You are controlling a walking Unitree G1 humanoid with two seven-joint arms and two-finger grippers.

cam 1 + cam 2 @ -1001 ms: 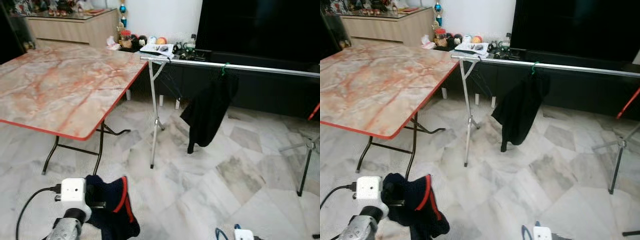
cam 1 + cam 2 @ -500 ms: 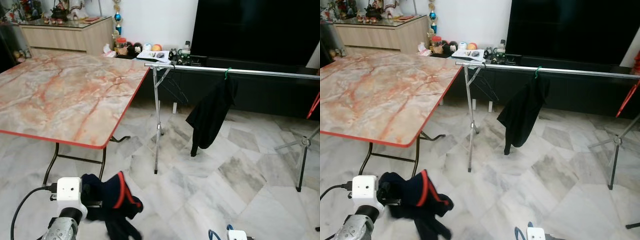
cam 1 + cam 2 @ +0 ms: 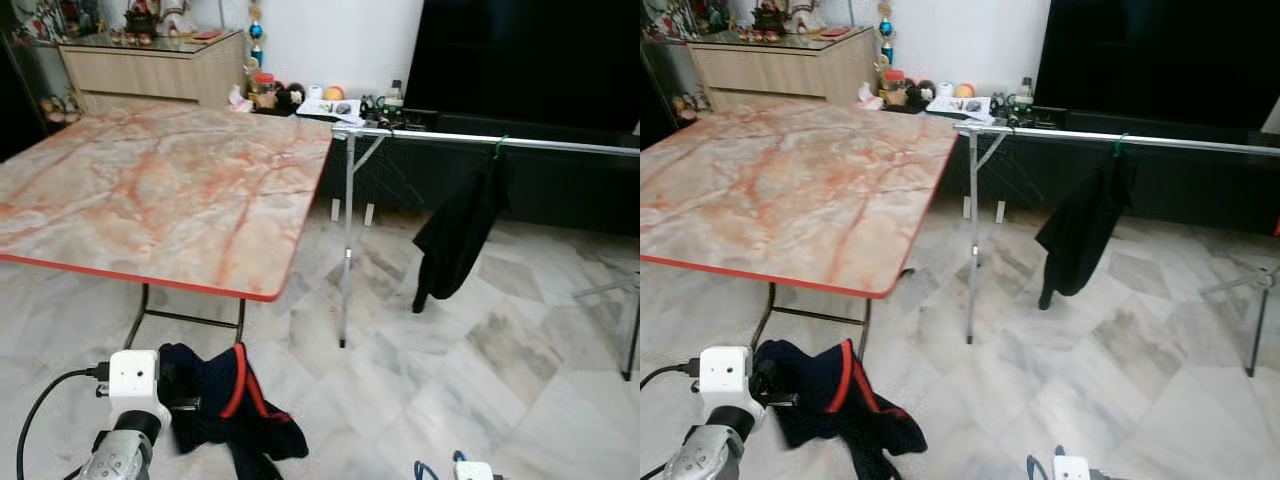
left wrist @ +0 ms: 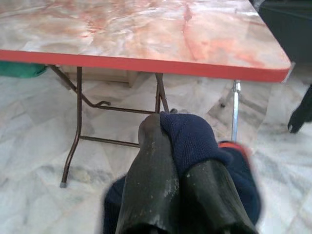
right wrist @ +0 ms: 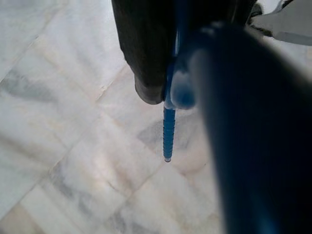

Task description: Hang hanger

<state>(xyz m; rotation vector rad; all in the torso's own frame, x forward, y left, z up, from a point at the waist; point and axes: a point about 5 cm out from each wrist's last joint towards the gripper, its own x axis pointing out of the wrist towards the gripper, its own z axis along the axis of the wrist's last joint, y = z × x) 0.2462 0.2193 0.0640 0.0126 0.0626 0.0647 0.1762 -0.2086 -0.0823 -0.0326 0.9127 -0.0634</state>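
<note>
Low at the robot's left side, the left claw (image 4: 168,187) is clenched on a navy garment with a red stripe (image 3: 232,400), which droops toward the marble floor (image 3: 470,380) beside the folding counter (image 3: 160,190). At the opposite side, the right claw (image 5: 170,92) is pinched on a blue hanger (image 5: 169,129), its ribbed tip pointing down at the tiles. Across the room a silver clothes rail (image 3: 480,140) runs in front of the dark TV unit, and a black garment (image 3: 458,235) already hangs from it on a green hook (image 3: 497,147). The rail stands well apart from both claws, and the step in hand looks like a move left to the front of the counter. To do it well, I would skirt the counter's red-edged corner and keep the drooping cloth off the rail's upright leg (image 3: 345,250).
</note>
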